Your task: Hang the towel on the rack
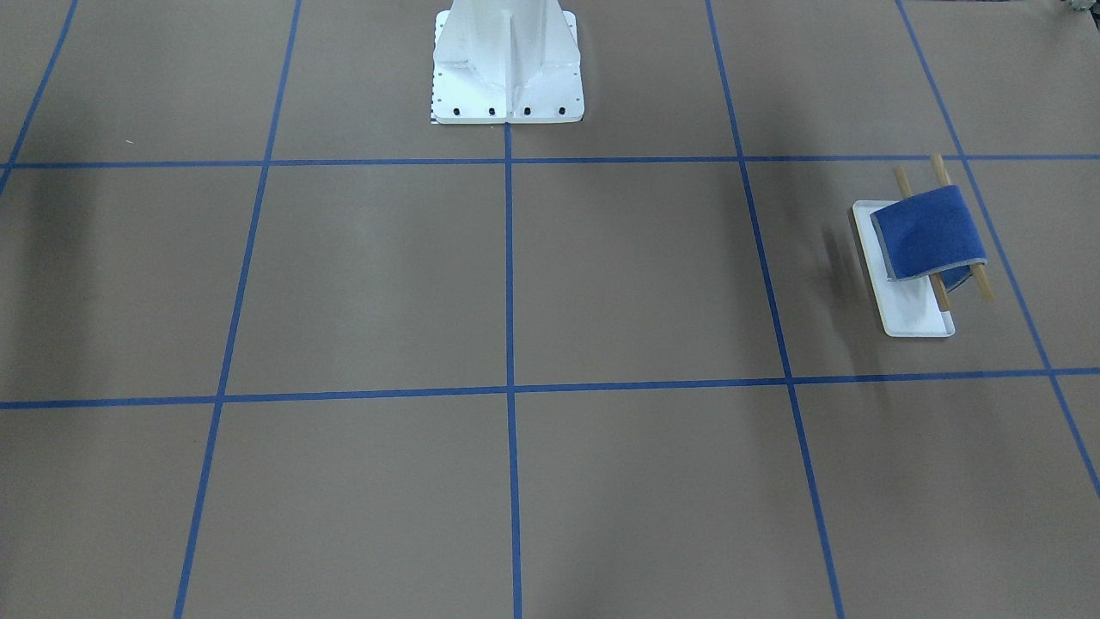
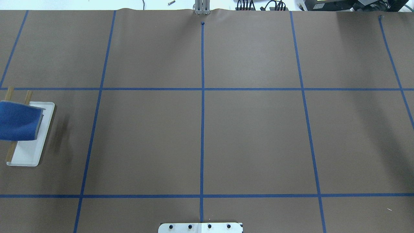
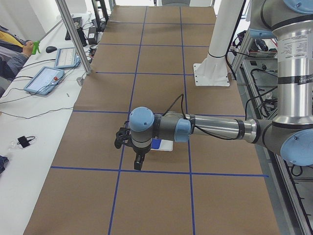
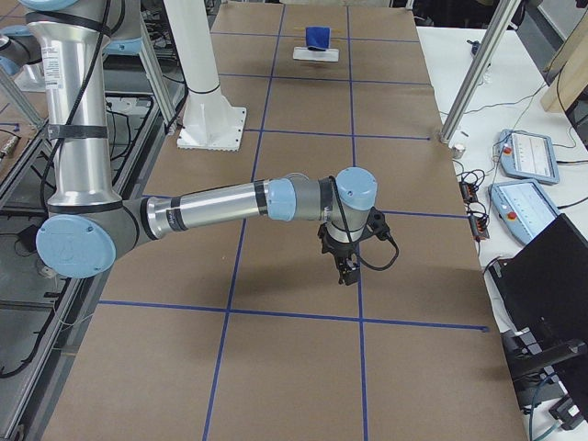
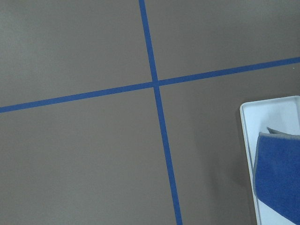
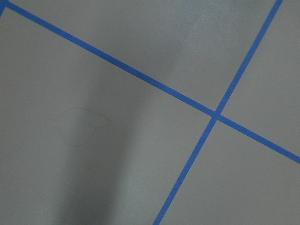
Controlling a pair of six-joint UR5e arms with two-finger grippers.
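Observation:
The royal-blue towel (image 1: 928, 232) lies draped over the two wooden rods of the rack (image 1: 915, 314), which stands on its white tray base. In the overhead view the towel (image 2: 17, 121) and rack (image 2: 27, 155) are at the far left edge. The left wrist view shows the towel (image 5: 279, 173) and a tray corner (image 5: 248, 122) at its lower right. My left gripper (image 3: 139, 161) hangs above the table just beside the rack (image 3: 166, 146); I cannot tell if it is open or shut. My right gripper (image 4: 347, 271) hangs far from the rack (image 4: 315, 55); its state is also unclear.
The large white bolted pedestal (image 1: 507, 69) stands at the robot's side of the table, also in the overhead view (image 2: 200, 227). Blue tape lines grid the brown table. Tablets and cables lie on the white side bench (image 3: 44, 78).

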